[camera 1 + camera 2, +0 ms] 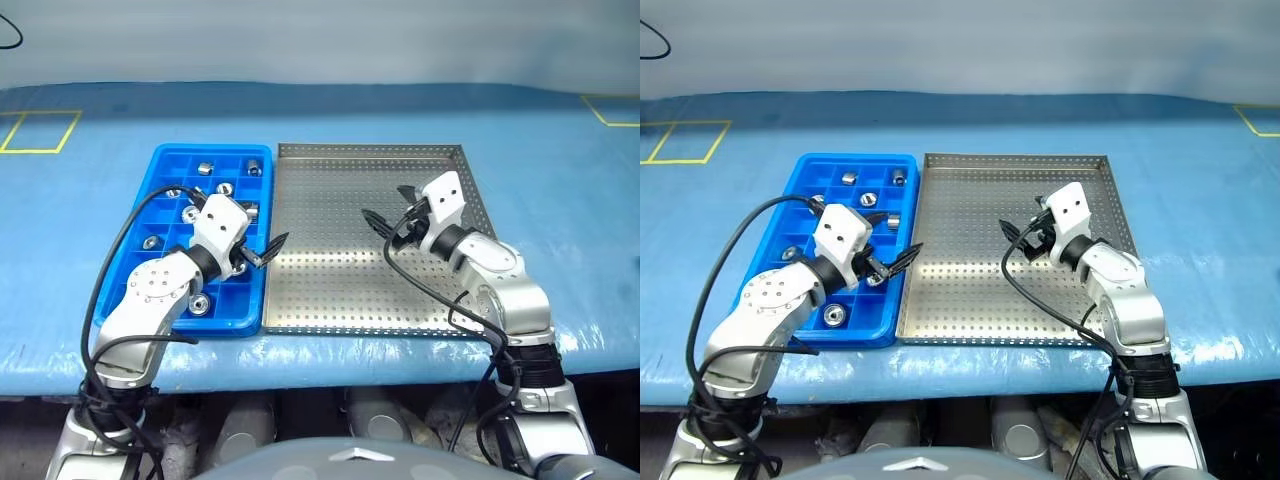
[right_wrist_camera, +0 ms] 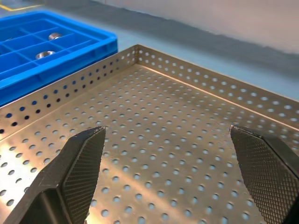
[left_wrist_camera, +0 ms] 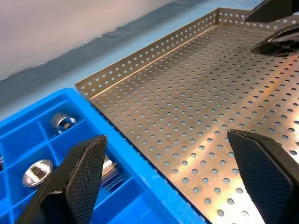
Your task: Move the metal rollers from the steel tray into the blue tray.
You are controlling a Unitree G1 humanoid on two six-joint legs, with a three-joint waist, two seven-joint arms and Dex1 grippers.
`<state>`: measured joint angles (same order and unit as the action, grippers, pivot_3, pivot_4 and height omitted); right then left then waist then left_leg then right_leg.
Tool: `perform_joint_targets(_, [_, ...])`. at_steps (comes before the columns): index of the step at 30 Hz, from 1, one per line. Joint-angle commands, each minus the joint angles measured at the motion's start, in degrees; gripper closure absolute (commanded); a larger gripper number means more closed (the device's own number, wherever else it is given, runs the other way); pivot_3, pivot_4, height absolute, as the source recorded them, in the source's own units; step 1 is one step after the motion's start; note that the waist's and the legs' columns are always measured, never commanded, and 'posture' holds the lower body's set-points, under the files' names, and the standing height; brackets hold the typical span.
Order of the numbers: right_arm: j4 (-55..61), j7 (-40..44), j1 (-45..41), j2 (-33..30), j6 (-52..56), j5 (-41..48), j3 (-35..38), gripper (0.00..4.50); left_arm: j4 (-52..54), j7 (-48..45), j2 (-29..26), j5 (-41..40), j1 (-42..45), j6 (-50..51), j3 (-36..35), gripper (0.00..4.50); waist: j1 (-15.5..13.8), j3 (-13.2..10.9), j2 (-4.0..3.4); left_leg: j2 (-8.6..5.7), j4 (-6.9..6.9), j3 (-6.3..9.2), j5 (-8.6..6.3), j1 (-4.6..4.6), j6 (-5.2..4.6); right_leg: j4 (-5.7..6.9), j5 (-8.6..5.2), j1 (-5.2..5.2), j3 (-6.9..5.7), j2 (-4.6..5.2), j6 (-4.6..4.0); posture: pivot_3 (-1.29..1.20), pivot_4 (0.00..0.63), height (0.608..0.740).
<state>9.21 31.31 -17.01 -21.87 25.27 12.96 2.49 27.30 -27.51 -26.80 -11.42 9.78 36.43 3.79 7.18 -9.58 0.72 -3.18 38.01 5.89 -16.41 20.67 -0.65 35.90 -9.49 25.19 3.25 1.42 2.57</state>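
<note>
The steel tray (image 1: 370, 300) lies in the middle of the table, with the blue tray (image 1: 160, 165) touching its left side. Several metal rollers (image 1: 225, 188) sit in the blue tray's compartments; at least three of the rollers (image 3: 38, 171) appear in the left wrist view. My left gripper (image 1: 264, 252) hovers open over the seam between the two trays, nothing between its fingers (image 3: 79, 177). My right gripper (image 1: 388, 205) is open above the steel tray's right half, pointing left, with bare perforated metal between its fingers (image 2: 81, 163).
Both trays rest on a light blue table cover (image 1: 540, 150). Yellow tape marks (image 1: 40, 130) lie at the far left and far right. The table's front edge (image 1: 330, 360) runs just below the trays. Black cables (image 1: 110, 270) loop beside each arm.
</note>
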Motion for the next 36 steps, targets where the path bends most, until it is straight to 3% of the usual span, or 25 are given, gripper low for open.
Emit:
perform_joint_targets(1, [0.9,0.1,-0.1,-0.4,-4.3,0.8,2.0,0.03,-0.7,0.4,0.6,0.4,0.3,-3.2,-0.6,0.00,0.7,0.0,0.00,0.01,0.01,-0.04,-0.01,-0.01,-0.02,0.01,0.00,0.00,0.06,-0.01,0.04,-0.23,0.150,0.740])
perform_joint_targets(5, [0.4,1.9,0.5,-1.9,-6.1,1.7,2.6,0.03,-2.1,0.5,0.8,0.3,-0.4,-5.4,-1.9,0.00,1.5,0.0,0.00,0.00,0.11,-0.15,-0.03,-0.03,-0.09,0.01,0.04,0.00,0.21,-0.04,0.19,-0.23,0.150,0.740])
perform_joint_targets(10, [3.6,11.7,2.4,-6.1,-2.9,7.8,0.6,0.03,-0.2,-2.5,-1.3,-1.7,-2.3,-6.0,-3.4,0.00,1.8,0.0,0.00,-0.03,0.17,-0.30,-0.08,-0.04,-0.23,-0.01,0.03,0.00,0.37,-0.12,0.34,-0.22,0.150,0.740])
perform_joint_targets(36, [1.8,11.5,0.6,-5.3,-4.0,6.9,-1.4,0.03,0.3,-2.4,-2.4,-2.7,-2.9,-5.3,-4.0,0.00,1.2,0.0,0.00,-0.01,0.22,-0.59,-0.10,-0.06,-0.30,0.00,0.17,0.09,0.65,-0.05,0.38,-0.20,0.150,0.740])
